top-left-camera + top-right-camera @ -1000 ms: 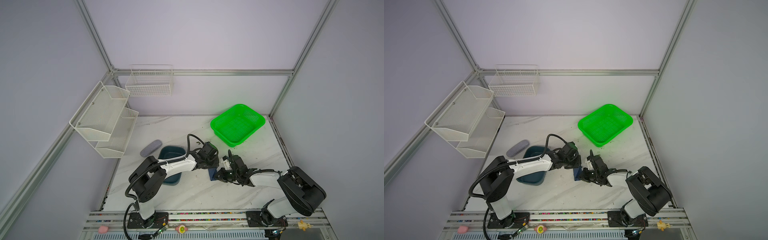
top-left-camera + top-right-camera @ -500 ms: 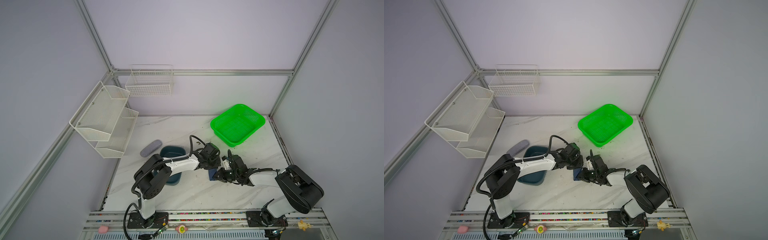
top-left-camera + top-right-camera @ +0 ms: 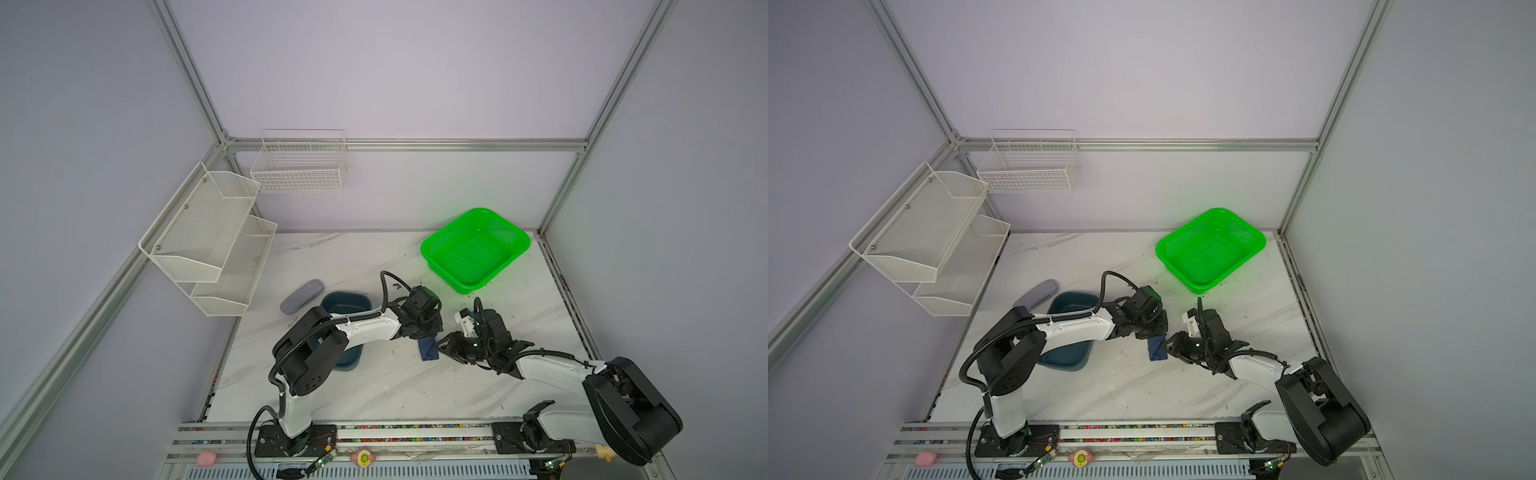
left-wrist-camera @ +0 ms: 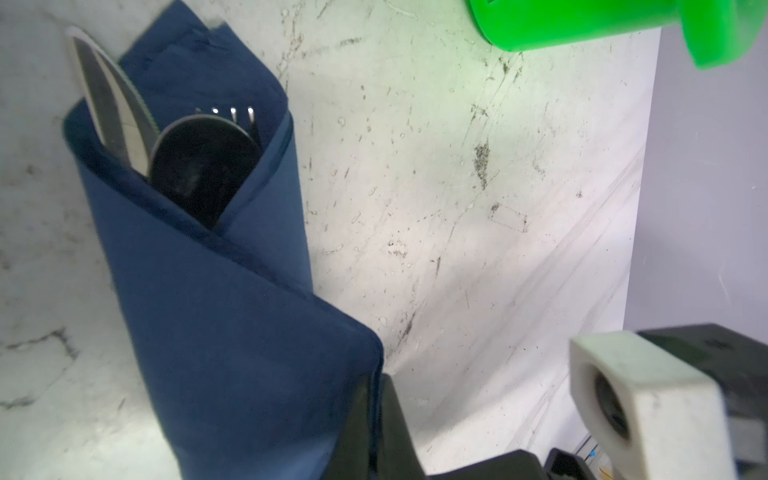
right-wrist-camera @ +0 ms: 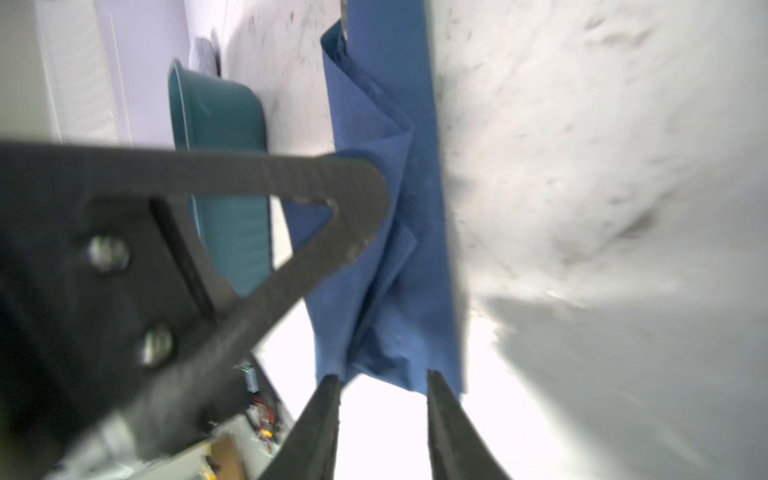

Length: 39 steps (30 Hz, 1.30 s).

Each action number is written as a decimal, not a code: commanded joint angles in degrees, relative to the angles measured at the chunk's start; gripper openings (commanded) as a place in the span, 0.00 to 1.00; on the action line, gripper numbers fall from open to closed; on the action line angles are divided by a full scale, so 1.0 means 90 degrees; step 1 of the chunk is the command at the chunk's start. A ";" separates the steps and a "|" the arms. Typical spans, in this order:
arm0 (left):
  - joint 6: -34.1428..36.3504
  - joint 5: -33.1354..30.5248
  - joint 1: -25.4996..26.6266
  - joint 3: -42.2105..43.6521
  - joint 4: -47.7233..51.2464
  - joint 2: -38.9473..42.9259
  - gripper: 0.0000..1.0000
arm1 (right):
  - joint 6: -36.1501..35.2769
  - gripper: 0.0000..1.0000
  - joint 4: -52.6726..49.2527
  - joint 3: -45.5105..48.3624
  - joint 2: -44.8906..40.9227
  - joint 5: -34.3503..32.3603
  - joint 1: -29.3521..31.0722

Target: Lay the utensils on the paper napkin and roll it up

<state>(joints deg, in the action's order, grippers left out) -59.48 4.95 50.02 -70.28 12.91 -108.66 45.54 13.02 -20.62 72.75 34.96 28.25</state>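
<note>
The paper napkin [image 4: 232, 311] is a navy roll lying on the marble table, seen in both top views [image 3: 428, 348] [image 3: 1157, 348]. From its open end stick out the utensils: a knife [image 4: 112, 108], a spoon [image 4: 199, 166] and fork tines [image 4: 237, 114]. My left gripper [image 4: 374, 382] is shut, pinching the napkin's outer edge, and sits over the roll [image 3: 424, 334]. In the right wrist view one of its fingers [image 5: 353, 187] lies across the roll [image 5: 415, 249]. My right gripper [image 5: 382, 380] is open, its tips at the roll's end with nothing between them [image 3: 442, 347].
A dark teal tray [image 3: 345, 303] and a grey case [image 3: 301, 296] lie left of the roll, partly under the left arm. A green basket [image 3: 476, 249] stands at the back right. White wire racks [image 3: 208, 241] hang on the left wall.
My right gripper has opened and let go of the napkin's end. The left gripper stays shut on the roll, and its arm has swung a little.
</note>
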 commanded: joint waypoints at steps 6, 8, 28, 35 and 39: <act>-0.0134 -0.0042 0.0038 -0.0538 -0.0196 -0.0035 0.06 | 0.0026 0.86 0.0377 0.0284 -0.0574 0.0500 -0.0072; -0.0144 -0.0042 0.0055 -0.0560 -0.0214 -0.0045 0.06 | -0.0042 0.97 0.0526 0.0268 -0.0471 0.0480 -0.0067; -0.0283 0.0219 0.0067 -0.0444 -0.0614 -0.0177 0.06 | -0.0193 0.85 0.1247 0.0022 0.0837 -0.0399 0.0128; -0.0246 0.0208 0.0075 -0.0472 -0.0596 -0.0168 0.07 | -0.0153 0.72 0.1319 0.0029 0.1322 -0.0896 0.0348; -0.0246 0.0251 0.0076 -0.0482 -0.0585 -0.0186 0.07 | -0.0206 0.69 0.1229 0.0017 0.1330 -0.1020 0.0355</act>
<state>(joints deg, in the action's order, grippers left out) -61.95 5.34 49.93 -70.28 8.40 -110.28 43.38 27.59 -21.15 82.96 31.09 31.53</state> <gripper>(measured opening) 0.065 0.694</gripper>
